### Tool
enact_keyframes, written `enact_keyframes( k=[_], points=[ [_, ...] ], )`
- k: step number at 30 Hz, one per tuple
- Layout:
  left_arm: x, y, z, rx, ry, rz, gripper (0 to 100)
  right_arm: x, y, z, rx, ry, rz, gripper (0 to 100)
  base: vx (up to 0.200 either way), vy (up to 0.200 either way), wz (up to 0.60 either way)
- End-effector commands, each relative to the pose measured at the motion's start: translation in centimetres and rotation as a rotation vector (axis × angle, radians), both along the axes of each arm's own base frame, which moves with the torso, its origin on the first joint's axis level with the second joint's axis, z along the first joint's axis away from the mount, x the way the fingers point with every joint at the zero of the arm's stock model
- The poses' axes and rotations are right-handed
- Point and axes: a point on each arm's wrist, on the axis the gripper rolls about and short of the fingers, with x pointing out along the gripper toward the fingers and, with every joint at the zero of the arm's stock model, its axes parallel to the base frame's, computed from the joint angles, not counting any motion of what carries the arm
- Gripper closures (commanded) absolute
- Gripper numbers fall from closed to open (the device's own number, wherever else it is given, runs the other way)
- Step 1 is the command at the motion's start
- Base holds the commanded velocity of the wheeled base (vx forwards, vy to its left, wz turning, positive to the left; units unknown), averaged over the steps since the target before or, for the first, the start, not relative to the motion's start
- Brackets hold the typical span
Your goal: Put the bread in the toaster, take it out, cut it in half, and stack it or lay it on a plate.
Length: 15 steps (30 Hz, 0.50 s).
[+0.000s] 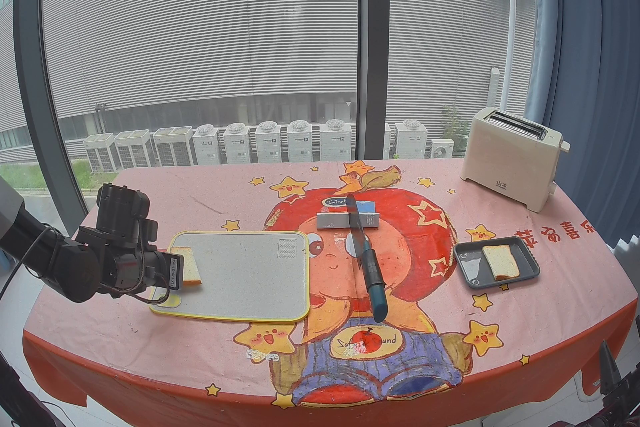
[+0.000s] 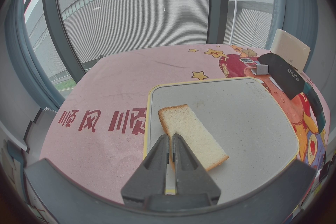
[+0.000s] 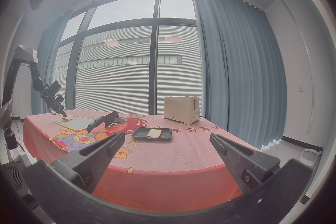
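**Head view:** left gripper sits at the left edge of the cutting board, claw narrow and pinched on the bread half. The half's long axis runs near-to-far, toward the window, just inside the board's left rim. The left arm comes in low from the left over the table, forearm about level, claw pointing right. The second bread half lies flat in the dark plate on the right, long axis also near-to-far, slightly skewed. The knife lies between board and plate, blade on a grey rest, handle toward the robot. The toaster is at the far right corner, slots up.

**Left wrist view:** fingers are nearly together with a thin slit, at the left long side of the bread half. A bit of crust shows in the slit. The half's long axis runs diagonally away from the claw, crust on the far short end.

**Right wrist view:** right gripper is wide open and holds nothing. It is well off the table's edge, about level, and faces the plate and toaster. The left gripper is at the bread half on the far side.
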Motion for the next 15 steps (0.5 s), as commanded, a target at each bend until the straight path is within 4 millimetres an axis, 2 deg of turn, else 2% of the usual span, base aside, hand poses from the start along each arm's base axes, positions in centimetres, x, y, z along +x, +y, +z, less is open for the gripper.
enact_keyframes(
  k=[1,3,10,15],
  points=[
    [-0.1,0.2,0.5,-0.003,-0.02,0.007,100,0.0,0.0,-0.5,0.0,0.001,0.0,0,0.0,0.0,0.0],
    [-0.2,0.8,1.1,-0.009,-0.039,0.023,100,0.0,0.0,-0.5,0.0,0.001,0.0,0,0.0,0.0,0.0],
    [-1.2,1.1,2.9,-0.027,-0.099,0.028,100,0.0,0.0,-0.5,0.0,0.001,0.0,0,0.0,0.0,0.0],
    [-1.4,1.1,3.2,-0.026,-0.105,0.031,100,0.0,0.0,-0.5,0.0,0.001,0.0,0,0.0,0.0,0.0]
  ],
)
